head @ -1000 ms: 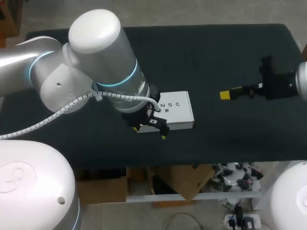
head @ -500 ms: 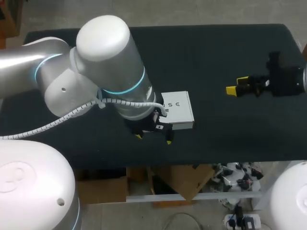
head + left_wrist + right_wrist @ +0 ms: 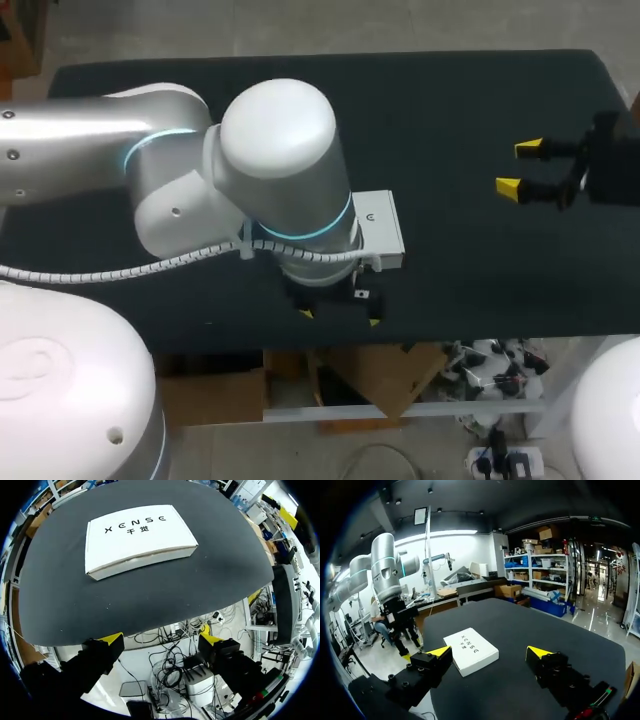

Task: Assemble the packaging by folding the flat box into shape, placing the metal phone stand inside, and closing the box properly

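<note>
A closed white box (image 3: pixel 384 225) lies flat near the table's front edge, half hidden under my left arm in the head view. The left wrist view shows its whole printed lid (image 3: pixel 137 537). My left gripper (image 3: pixel 340 317) hangs open just inside the front edge, short of the box, with nothing between its fingers (image 3: pixel 161 640). My right gripper (image 3: pixel 520 168) stands open at the far right, well clear of the box, and it looks across the table at the box (image 3: pixel 470 651) from a distance (image 3: pixel 489 652). No metal phone stand shows in any view.
The black table (image 3: pixel 470 270) carries nothing else that I can see. My left arm's bulky elbow (image 3: pixel 285 165) hangs over the table's middle, and the table's front edge (image 3: pixel 150 627) runs just ahead of the left fingers.
My left gripper drew back from the box toward the front edge. The right gripper moved further right and turned, so both its yellow tips now show apart.
</note>
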`<state>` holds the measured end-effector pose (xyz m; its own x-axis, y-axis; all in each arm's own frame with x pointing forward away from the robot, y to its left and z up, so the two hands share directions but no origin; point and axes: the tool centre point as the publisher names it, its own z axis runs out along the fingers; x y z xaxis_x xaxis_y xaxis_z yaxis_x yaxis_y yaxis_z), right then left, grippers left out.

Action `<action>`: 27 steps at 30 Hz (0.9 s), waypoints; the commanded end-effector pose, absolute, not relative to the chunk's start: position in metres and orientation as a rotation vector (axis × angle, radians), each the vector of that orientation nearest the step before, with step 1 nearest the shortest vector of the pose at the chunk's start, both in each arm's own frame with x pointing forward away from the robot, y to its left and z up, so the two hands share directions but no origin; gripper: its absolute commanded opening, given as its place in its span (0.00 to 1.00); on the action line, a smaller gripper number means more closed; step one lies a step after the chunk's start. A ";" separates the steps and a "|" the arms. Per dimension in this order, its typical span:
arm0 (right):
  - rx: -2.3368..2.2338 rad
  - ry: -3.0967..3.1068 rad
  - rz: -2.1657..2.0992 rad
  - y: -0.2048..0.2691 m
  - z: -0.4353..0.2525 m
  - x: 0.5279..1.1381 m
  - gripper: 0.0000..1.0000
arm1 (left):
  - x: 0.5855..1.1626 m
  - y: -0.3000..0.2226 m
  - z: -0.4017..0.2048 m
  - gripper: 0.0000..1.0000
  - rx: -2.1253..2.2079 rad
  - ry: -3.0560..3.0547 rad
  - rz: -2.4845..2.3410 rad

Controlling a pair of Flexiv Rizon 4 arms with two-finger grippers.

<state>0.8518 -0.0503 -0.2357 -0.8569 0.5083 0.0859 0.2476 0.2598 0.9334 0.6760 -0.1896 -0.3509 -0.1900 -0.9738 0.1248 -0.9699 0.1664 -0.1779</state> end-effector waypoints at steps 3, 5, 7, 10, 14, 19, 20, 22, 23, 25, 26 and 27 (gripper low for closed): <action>0.663 2.258 1.666 -0.054 -0.246 0.870 1.00 | 0.692 -0.210 -0.380 1.00 -2.021 2.330 -0.255; 0.673 2.253 1.677 -0.056 -0.248 0.873 1.00 | 0.697 -0.211 -0.384 1.00 -2.040 2.304 -0.251; 0.673 2.253 1.677 -0.056 -0.248 0.873 1.00 | 0.700 -0.213 -0.388 1.00 -2.057 2.283 -0.247; 0.673 2.253 1.677 -0.056 -0.248 0.873 1.00 | 0.705 -0.216 -0.392 1.00 -2.065 2.268 -0.242; 0.673 2.253 1.677 -0.056 -0.248 0.873 1.00 | 0.710 -0.216 -0.394 1.00 -2.065 2.231 -0.230; 0.673 2.253 1.677 -0.056 -0.248 0.873 1.00 | 0.719 -0.218 -0.397 1.00 -2.059 2.197 -0.214; 0.673 2.253 1.677 -0.056 -0.248 0.873 1.00 | 0.722 -0.218 -0.398 1.00 -2.060 2.176 -0.207; 0.673 2.253 1.677 -0.056 -0.248 0.873 1.00 | 0.726 -0.218 -0.399 1.00 -2.061 2.179 -0.207; 0.673 2.253 1.677 -0.056 -0.248 0.873 1.00 | 0.727 -0.218 -0.399 1.00 -2.065 2.165 -0.202; 0.673 2.253 1.677 -0.056 -0.248 0.873 1.00 | 0.730 -0.217 -0.399 1.00 -2.069 2.164 -0.206; 0.673 2.253 1.677 -0.056 -0.248 0.873 1.00 | 0.733 -0.216 -0.399 1.00 -2.073 2.160 -0.207; 0.673 2.253 1.677 -0.056 -0.248 0.873 1.00 | 0.735 -0.216 -0.399 1.00 -2.077 2.158 -0.206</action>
